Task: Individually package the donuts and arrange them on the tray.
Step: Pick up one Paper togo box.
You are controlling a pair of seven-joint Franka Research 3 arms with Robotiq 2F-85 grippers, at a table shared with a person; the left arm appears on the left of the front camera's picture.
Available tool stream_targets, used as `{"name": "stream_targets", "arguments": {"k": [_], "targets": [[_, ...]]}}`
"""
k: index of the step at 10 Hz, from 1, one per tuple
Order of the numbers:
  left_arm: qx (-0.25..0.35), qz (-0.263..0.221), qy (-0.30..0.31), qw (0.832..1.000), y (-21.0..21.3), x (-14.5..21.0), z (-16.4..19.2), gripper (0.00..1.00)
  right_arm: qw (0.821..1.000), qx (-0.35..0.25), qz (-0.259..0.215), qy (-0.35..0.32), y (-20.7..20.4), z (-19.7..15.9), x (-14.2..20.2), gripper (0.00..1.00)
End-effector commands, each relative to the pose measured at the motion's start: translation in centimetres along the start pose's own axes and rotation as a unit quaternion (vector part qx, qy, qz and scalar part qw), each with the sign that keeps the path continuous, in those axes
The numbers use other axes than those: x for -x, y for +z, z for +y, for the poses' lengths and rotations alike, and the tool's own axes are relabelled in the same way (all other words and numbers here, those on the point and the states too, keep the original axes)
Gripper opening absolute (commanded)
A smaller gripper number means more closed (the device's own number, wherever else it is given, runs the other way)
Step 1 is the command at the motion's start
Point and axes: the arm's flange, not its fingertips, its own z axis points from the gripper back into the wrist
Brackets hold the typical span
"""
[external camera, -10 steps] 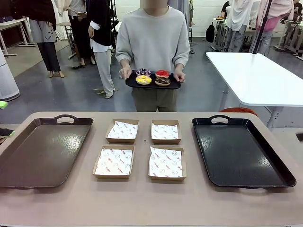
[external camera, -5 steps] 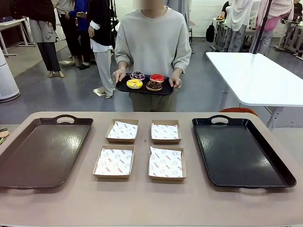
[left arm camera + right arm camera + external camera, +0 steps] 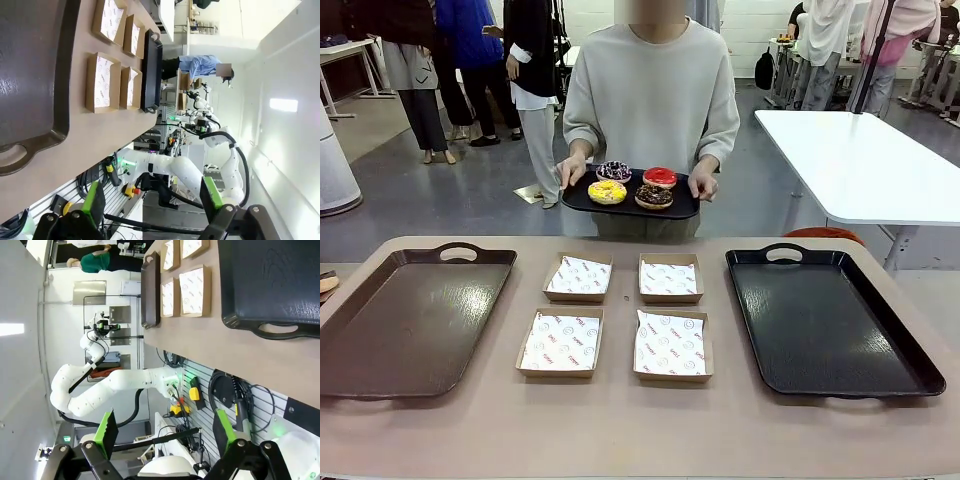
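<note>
Donuts: 4 on a small black serving tray (image 3: 630,208) that a person holds beyond the table's (image 3: 620,430) far edge, well above it. Striped one (image 3: 613,170) back-left, red (image 3: 660,177) back-right, yellow (image 3: 607,192) front-left, choc w/ sprinkles (image 3: 653,196) front-right. Person's elbows are bent and the tray is level at waist height. Hand at pic left (image 3: 571,172) and hand at pic right (image 3: 703,184) each clamp a short edge, thumb on the rim, fingers curled under.

On the table we see a brown tray (image 3: 410,320) at left, a black tray (image 3: 830,320) at right, and 4 paper-lined boxes (image 3: 561,342) in a 2x2 btw them.

Left gripper (image 3: 152,200) is spread wide, holding nothing, rolled sideways off the table's side. Right gripper (image 3: 165,429) likewise has its jaws wide apart, holds nothing, and sits off the opposite side.
</note>
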Motion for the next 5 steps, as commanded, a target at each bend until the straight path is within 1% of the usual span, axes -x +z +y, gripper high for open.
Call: {"name": "stream_targets", "arguments": {"k": [1,5], "targets": [[0.009,0.003,-0.001,1.0,-0.16,0.02,-0.14,1.0,1.0,-0.001,0.003,0.001,-0.08,0.01,-0.02,1.0],[0.009,0.003,-0.001,1.0,-0.16,0.02,-0.14,1.0,1.0,-0.001,0.003,0.001,-0.08,0.01,-0.02,1.0]]}}
